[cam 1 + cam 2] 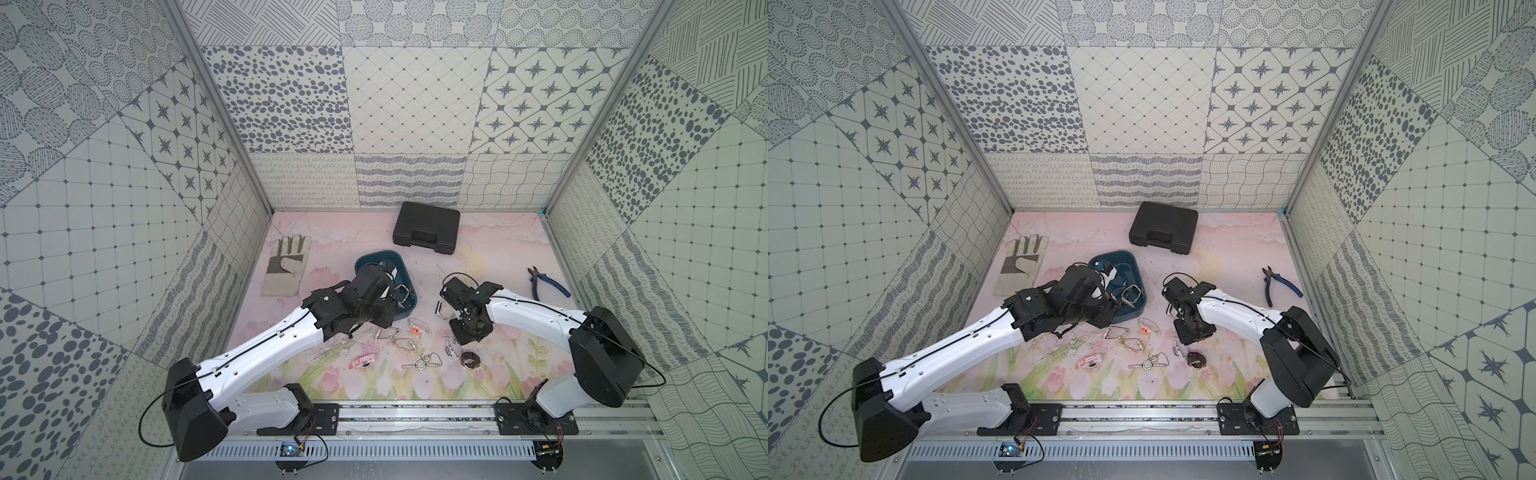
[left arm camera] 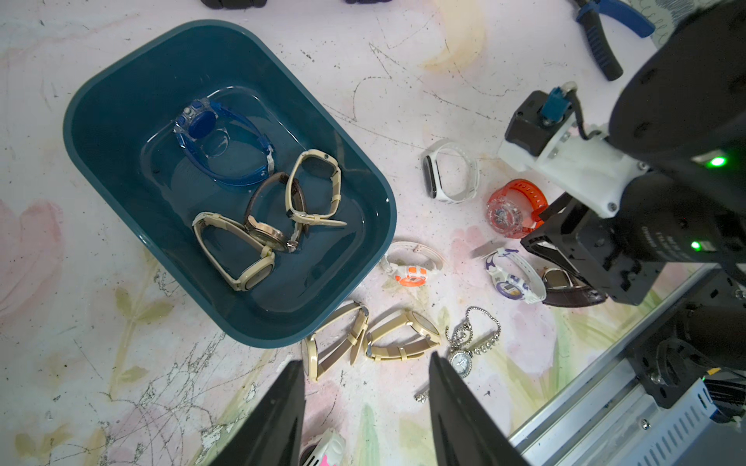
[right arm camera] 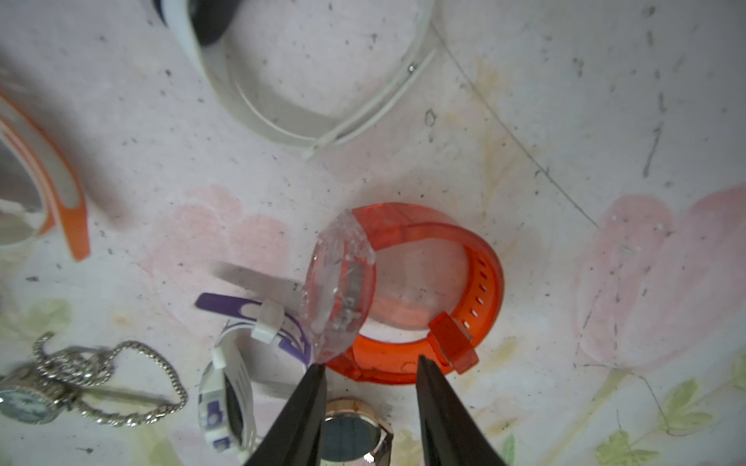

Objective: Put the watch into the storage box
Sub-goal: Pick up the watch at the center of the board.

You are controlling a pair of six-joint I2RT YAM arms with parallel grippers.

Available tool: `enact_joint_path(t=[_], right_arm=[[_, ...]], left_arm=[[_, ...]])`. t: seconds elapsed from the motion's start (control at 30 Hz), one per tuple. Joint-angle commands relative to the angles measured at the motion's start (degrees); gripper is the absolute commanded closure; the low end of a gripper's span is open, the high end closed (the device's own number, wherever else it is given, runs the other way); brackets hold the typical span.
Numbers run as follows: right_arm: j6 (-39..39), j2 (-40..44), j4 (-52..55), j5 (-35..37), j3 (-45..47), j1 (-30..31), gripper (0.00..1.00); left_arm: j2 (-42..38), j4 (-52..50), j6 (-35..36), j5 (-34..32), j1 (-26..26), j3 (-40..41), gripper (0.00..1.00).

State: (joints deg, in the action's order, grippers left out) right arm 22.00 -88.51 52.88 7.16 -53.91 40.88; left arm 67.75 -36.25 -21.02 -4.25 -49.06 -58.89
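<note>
The dark teal storage box (image 2: 121, 101) (image 1: 409, 305) (image 1: 1133, 266) holds several watches, among them a clear blue one (image 2: 218, 137) and a beige one (image 2: 319, 185). My left gripper (image 2: 365, 361) hangs open and empty above the table beside the box, over two beige watches (image 2: 399, 335). My right gripper (image 3: 370, 361) is open low over the table. Its tips stand at the near edge of a clear orange watch (image 3: 424, 242) (image 2: 514, 210) without closing on it. In both top views that orange watch is hidden under the right wrist (image 1: 469, 307).
More watches lie loose: a white band (image 2: 448, 171), a purple-and-white one (image 3: 226, 383), a silver chain watch (image 1: 419, 365), a pink one (image 1: 365, 360). A black case (image 1: 426, 228) sits at the back, a glove (image 1: 286, 266) at the left, pliers (image 1: 544, 282) at the right.
</note>
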Motion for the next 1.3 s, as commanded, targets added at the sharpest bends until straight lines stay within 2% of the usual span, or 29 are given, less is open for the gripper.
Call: enact_joint_path(t=[0.0,0.2,0.47,1.0,1.1,1.27], right_arm=[[-0.8,-1.0,-0.1,1.8,-2.0,0.3,0.58],[-2.0,-4.3,-1.0,3.2,-3.7,0.0,0.58],[-4.1,-6.3,-3.8,-0.4,-4.8,-1.0,0.60],[-3.3,-3.1,-4.5,-2.6,0.1,-1.9,0.64],[-3.2,-3.3,-4.3,-3.0,0.0,-1.9,0.68],[-3.1,-3.7,-4.1,-2.4,-0.4,-1.9,0.82]], left_arm=[[-0.5,2.2,0.3,0.3,0.2,0.1,0.46],[0.2,2.2,0.4,0.0,0.2,0.2,0.46],[0.0,1.9,0.5,-0.7,0.3,0.5,0.46],[0.0,1.5,0.6,-1.0,0.3,0.4,0.46],[0.0,1.6,0.7,-1.2,0.3,0.3,0.46],[-0.2,1.6,0.9,-1.3,0.3,0.4,0.46]])
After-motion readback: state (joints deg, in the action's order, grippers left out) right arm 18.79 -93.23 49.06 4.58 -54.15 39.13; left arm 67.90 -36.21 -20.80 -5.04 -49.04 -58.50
